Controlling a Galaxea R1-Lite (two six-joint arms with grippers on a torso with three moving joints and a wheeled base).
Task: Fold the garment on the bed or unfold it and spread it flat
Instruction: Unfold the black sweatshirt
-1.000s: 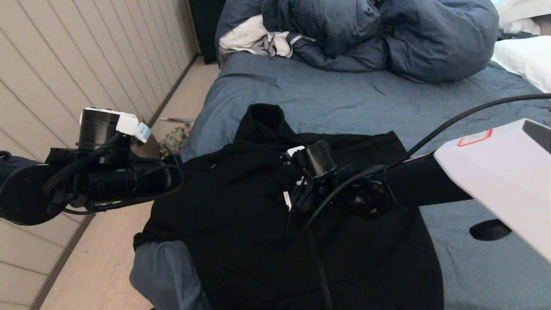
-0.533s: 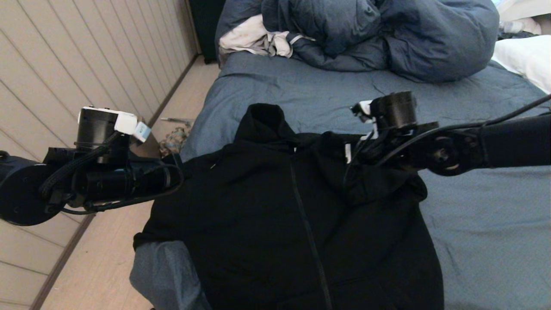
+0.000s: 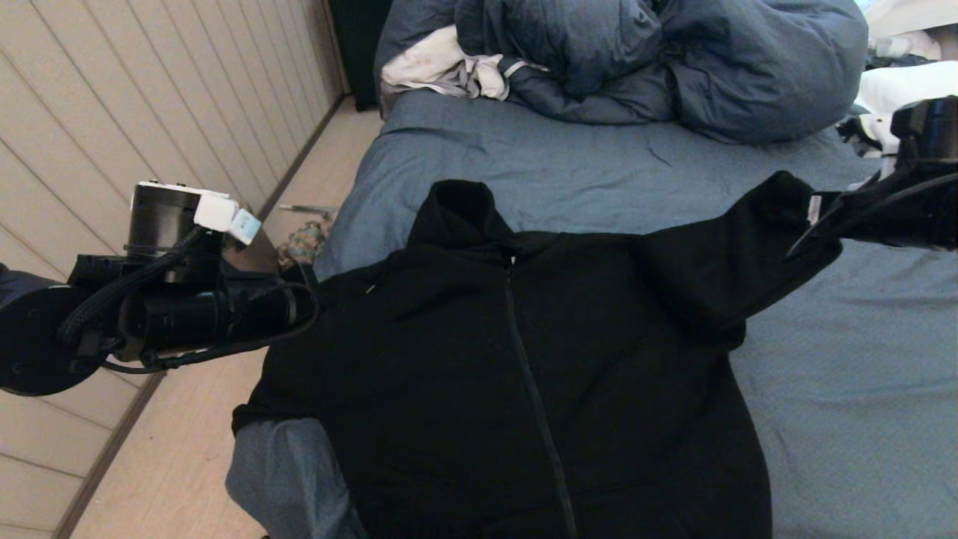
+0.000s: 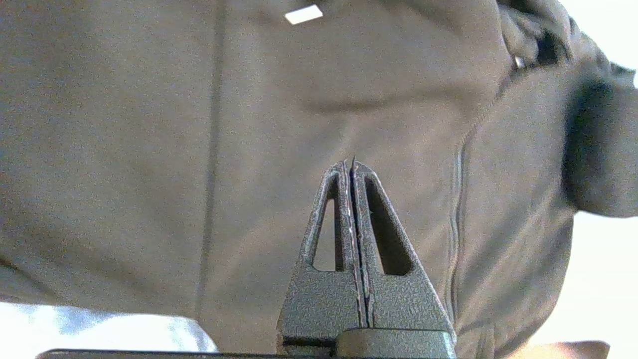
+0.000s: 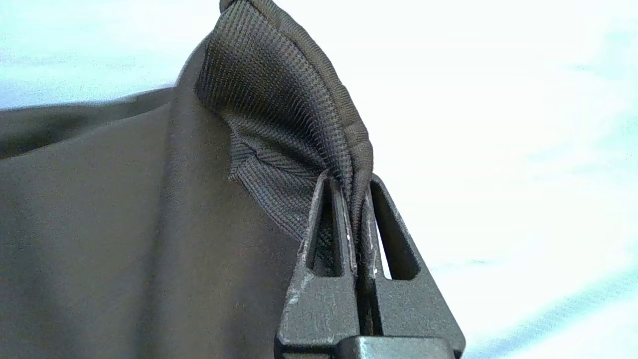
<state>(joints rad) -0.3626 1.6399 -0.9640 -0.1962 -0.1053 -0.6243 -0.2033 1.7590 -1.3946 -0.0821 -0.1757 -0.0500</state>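
The garment [image 3: 524,374], a black zip hoodie, lies front up on the bed [image 3: 599,165], its hood toward the far end. Its right-hand sleeve [image 3: 733,254] is stretched out sideways and lifted off the sheet. My right gripper [image 3: 812,213] is shut on that sleeve's ribbed cuff [image 5: 299,99], pinched between the fingers of the right gripper [image 5: 355,182]. My left gripper [image 4: 352,164] is shut with nothing in it and hovers over the hoodie's left shoulder; in the head view the left gripper [image 3: 303,288] sits at the garment's left edge. The left sleeve is hidden.
A puffy dark blue duvet [image 3: 673,60] and a white-grey cloth [image 3: 441,67] are heaped at the bed's far end. White bedding [image 3: 898,86] lies at the far right. Left of the bed are bare floor [image 3: 187,449], a small patterned item [image 3: 303,243] and a panelled wall.
My right gripper has swung from over the hoodie's chest far out to the right, drawing the sleeve cuff with it, so the sleeve now extends sideways. The left arm has barely moved.
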